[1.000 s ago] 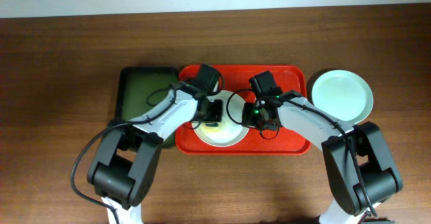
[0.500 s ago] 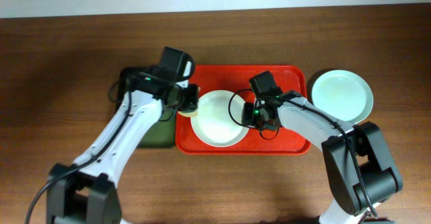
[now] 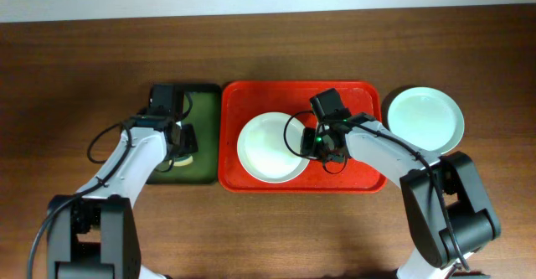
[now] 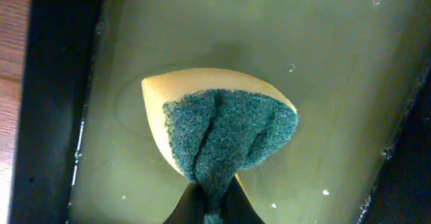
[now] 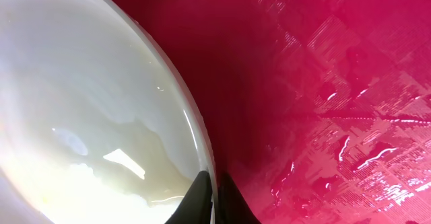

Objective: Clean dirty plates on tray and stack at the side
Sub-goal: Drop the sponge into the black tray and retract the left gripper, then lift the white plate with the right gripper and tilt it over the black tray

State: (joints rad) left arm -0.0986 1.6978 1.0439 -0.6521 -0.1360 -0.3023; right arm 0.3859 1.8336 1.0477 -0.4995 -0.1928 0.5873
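Left gripper (image 4: 210, 200) pinches sponge (image 4: 225, 130) in green tray (image 4: 316, 42) — right gripper (image 5: 217, 190) clamps white plate (image 5: 81, 116) at its 3 o'clock rim.

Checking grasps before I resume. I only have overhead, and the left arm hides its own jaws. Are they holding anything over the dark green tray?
Observer: Yes. The left wrist view shows the left jaws shut on a sponge, yellow foam with a dark green scouring face, folded in the pinch.
Operator: What's under it?
Observer: The floor of the dark green tray, which looks wet, with a thin film and a few droplets. I cannot tell whether the sponge touches it.
Operator: Right side?
Observer: In the right wrist view the right jaws pinch the rim of the white plate, which has a wet, faintly yellowish film and sits on the red tray.
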